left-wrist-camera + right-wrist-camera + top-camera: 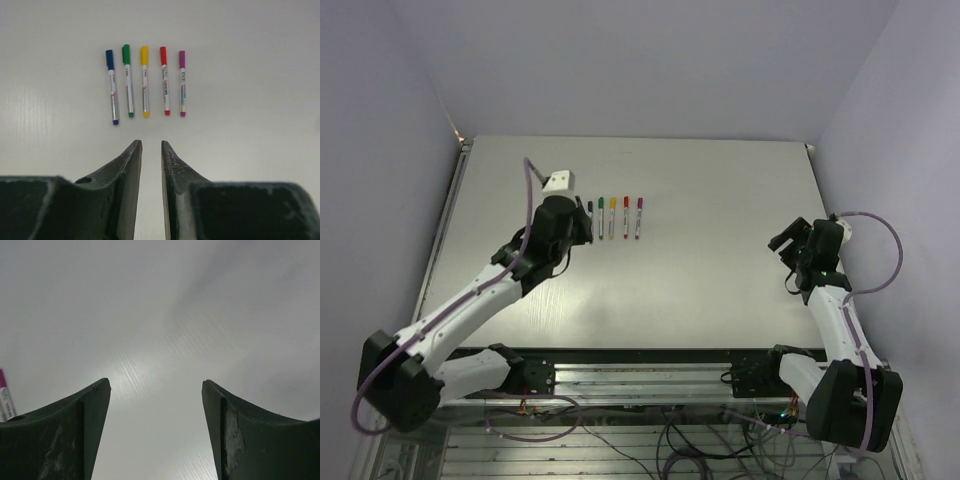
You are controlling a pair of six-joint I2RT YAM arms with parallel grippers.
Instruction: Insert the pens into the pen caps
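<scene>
Five pens lie side by side in a row on the white table (720, 200), each with its coloured cap on the far end: dark blue (112, 87), green (128, 80), yellow (144, 82), red (164, 82) and magenta (182, 84). In the top view the row (613, 216) lies just right of my left gripper (582, 228). In the left wrist view my left gripper (151, 144) is just short of the pens, its jaws a narrow gap apart and empty. My right gripper (786, 263) is wide open and empty over bare table at the right; it also shows in the right wrist view (156, 382).
The magenta pen (4, 400) shows at the left edge of the right wrist view. Pale walls close the table on the left, back and right. A metal rail (640, 375) with the arm bases runs along the near edge.
</scene>
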